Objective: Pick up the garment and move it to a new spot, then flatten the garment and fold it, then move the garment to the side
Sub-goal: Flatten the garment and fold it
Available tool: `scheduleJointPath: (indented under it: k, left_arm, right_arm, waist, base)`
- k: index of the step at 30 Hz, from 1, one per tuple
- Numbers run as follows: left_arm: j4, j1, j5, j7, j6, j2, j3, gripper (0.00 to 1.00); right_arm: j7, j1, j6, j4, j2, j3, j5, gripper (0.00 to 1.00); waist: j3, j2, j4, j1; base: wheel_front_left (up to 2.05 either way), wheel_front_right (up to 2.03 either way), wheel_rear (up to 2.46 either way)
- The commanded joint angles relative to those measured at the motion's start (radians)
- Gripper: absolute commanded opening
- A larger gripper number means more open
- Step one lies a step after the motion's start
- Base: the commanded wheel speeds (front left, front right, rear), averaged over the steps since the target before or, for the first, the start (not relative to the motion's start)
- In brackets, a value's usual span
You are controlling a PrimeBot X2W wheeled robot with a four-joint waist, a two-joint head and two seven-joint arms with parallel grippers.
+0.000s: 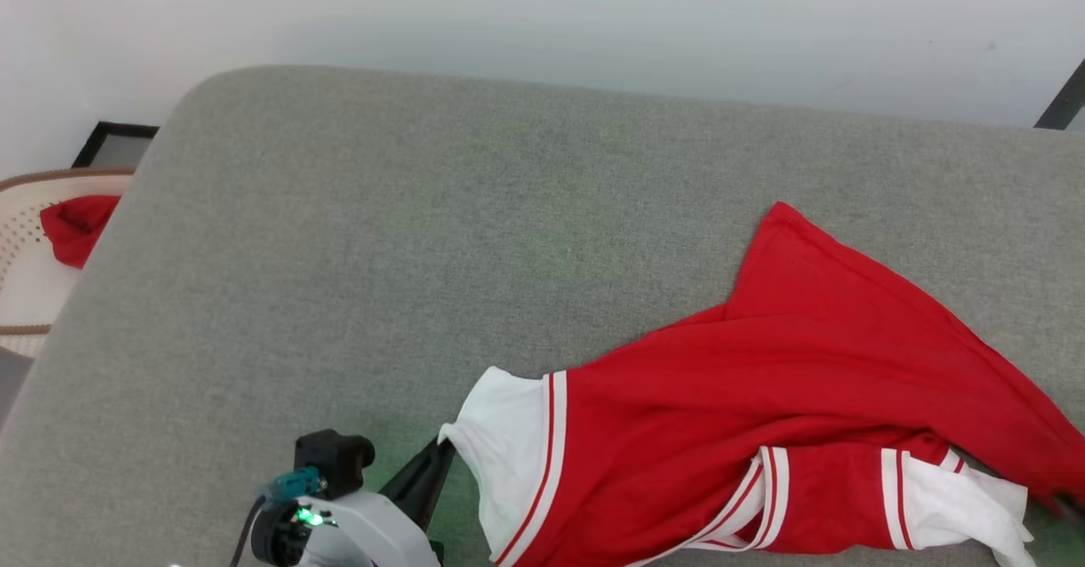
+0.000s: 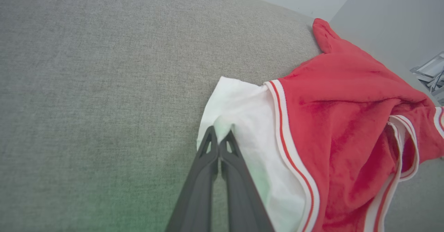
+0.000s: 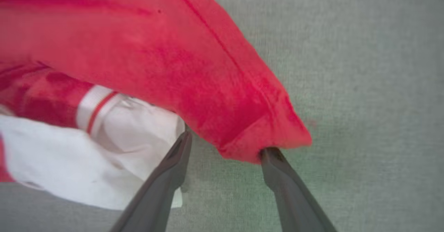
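Observation:
The garment (image 1: 788, 397), a red jersey with white-and-red striped trim and white ends beyond it, lies crumpled on the right half of a grey cushioned surface (image 1: 381, 253). My left gripper (image 1: 442, 451) is at the garment's left end, shut on the white edge (image 2: 239, 121), its fingertips (image 2: 211, 138) pressed together on the cloth. In the right wrist view my right gripper (image 3: 227, 144) stands open. A red corner of the garment (image 3: 263, 135) droops between the fingers and touches the tip of the right-hand one. White cloth (image 3: 104, 148) lies beside the other finger.
The grey surface's rounded left edge drops off to a pale wicker basket (image 1: 21, 296) holding another red cloth (image 1: 75, 226). A dark frame (image 1: 114, 139) stands behind it. A pale wall runs along the far side. Bare grey surface extends left and behind the garment.

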Motion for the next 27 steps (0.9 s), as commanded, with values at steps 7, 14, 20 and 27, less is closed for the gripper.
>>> scheduleJointPath:
  k: [7,14,20,27]
  left_arm:
    - [-0.018,0.016,-0.004,-0.004,0.008,-0.003,-0.008,0.00]
    - [-0.029,0.004,0.003,-0.009,0.008,-0.013,-0.015,0.00]
    - [-0.025,-0.030,0.014,-0.013,-0.007,-0.036,-0.030,0.00]
    - [0.009,-0.087,0.027,-0.021,-0.033,-0.083,-0.056,0.00]
  right_arm:
    - [-0.120,-0.015,-0.001,-0.206,-0.109,0.119,0.009,1.00]
    - [-0.197,-0.142,-0.001,-0.229,-0.180,0.269,-0.006,1.00]
    - [-0.263,-0.362,-0.001,-0.071,-0.224,0.439,0.020,1.00]
    - [-0.222,-0.619,-0.001,0.190,-0.265,0.645,0.094,1.00]
  waist:
    - [-0.006,-0.0001,0.018,-0.0001]
    - [0.012,-0.0001,0.049,-0.0001]
    - [0.049,-0.0001,0.102,-0.0001]
    - [0.099,-0.0001,0.176,-0.0001]
  base:
    - [0.00,0.00,0.00]
    - [0.00,0.00,0.00]
    - [0.00,0.00,0.00]
    - [0.00,0.00,0.00]
